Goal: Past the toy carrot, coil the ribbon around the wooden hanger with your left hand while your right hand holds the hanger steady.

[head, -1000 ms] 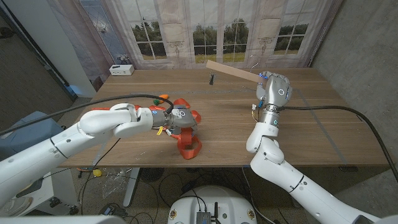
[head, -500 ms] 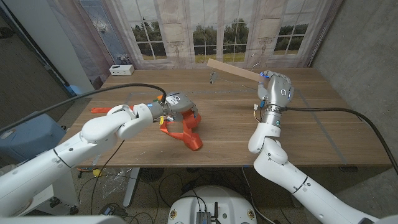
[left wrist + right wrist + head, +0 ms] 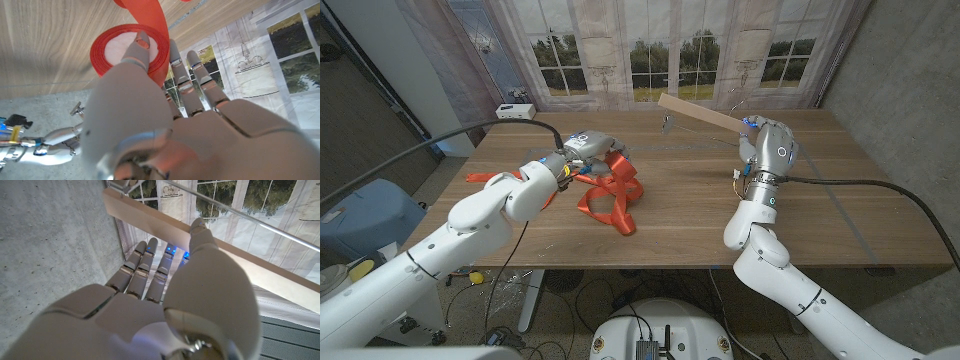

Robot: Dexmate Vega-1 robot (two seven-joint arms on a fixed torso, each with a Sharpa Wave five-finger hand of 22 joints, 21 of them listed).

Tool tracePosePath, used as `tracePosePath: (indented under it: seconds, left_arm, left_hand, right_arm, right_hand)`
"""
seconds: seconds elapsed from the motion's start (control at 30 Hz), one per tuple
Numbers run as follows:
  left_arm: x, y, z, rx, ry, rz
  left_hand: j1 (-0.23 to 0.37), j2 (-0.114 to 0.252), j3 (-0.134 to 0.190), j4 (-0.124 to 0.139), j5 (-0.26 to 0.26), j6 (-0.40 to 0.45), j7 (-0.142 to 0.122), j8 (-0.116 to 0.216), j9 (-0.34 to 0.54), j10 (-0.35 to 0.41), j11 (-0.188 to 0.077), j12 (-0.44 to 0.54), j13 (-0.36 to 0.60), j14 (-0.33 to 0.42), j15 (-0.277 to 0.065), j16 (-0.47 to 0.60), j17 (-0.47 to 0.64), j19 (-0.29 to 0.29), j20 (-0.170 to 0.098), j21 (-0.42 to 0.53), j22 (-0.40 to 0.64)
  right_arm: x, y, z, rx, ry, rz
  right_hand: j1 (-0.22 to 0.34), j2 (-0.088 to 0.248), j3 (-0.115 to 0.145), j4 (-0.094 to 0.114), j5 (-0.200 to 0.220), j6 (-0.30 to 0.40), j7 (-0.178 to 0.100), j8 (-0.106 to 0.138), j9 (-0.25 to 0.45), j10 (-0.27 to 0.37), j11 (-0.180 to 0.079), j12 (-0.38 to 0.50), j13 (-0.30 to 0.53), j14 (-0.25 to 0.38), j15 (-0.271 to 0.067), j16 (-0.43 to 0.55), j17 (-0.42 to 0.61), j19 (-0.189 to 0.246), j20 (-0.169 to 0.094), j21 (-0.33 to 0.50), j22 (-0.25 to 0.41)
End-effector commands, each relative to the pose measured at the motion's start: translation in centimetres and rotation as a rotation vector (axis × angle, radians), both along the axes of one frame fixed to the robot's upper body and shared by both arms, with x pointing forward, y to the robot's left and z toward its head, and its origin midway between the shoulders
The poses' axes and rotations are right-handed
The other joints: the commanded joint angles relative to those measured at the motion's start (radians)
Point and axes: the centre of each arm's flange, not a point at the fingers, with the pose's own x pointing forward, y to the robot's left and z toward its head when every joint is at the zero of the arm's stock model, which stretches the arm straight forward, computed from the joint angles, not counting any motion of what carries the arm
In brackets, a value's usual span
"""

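My left hand (image 3: 588, 150) grips the roll of red ribbon (image 3: 612, 192) over the left half of the counter (image 3: 680, 210), toward the far edge; from the wrist, my thumb and fingers (image 3: 175, 60) close on the spool's rim, white core showing. A long loose tail of ribbon loops down from the hand and lies in folds on the wood toward the counter's middle. My right hand (image 3: 768, 145) is raised above the far right part of the counter, clasping the hanger (image 3: 705, 114) at its right end. The hanger is a pale wooden bar held clear of the surface, slanting left toward the far edge, with a metal rod (image 3: 260, 222) running just beside it in the wrist picture. Ribbon and hanger are well apart, and no ribbon is on the bar. The end of the ribbon's tail lies near the counter's left edge. A white box (image 3: 515, 111) sits at the far left corner.
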Motion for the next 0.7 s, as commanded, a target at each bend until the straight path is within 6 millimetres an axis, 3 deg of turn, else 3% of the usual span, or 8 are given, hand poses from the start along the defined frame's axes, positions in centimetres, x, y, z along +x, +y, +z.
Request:
tracePosePath:
  seconds: [0.03, 0.7]
  left_arm:
    - [-0.2, 2.8, 1.1, -0.22, 0.035, -0.025]
    - [0.9, 7.8, 6.2, -0.521, 0.183, -0.22]
  left_hand:
    - [0.039, 0.037, 0.037, 0.026, 0.003, 0.153, 0.164, 0.021, 0.006, 0.176, 0.032, 0.194, 0.157, 0.014, -0.129, -0.006, 0.002, 0.006, 0.008, 0.015, 0.007]
    - [0.052, 0.034, 0.054, 0.021, 0.01, 0.139, 0.193, 0.021, 0.025, 0.168, 0.046, 0.198, 0.177, 0.032, -0.105, -0.028, 0.003, -0.014, 0.028, 0.039, 0.016]
  right_arm:
    - [-0.2, -0.9, -0.7, 0.021, -0.003, 0.005]
    - [0.1, -0.5, -2.5, 0.0, -0.027, 0.016]
  right_hand:
    - [0.031, 0.04, 0.003, 0.006, 0.003, 0.18, 0.155, 0.003, 0.027, 0.009, 0.001, 0.004, 0.002, 0.01, -0.171, -0.003, 0.005, -0.003, -0.031, 0.006, 0.003]
    - [0.034, 0.041, 0.0, 0.007, 0.004, 0.181, 0.157, 0.002, 0.027, 0.011, -0.001, 0.0, 0.003, 0.012, -0.171, -0.007, 0.009, -0.002, -0.031, 0.01, 0.002]
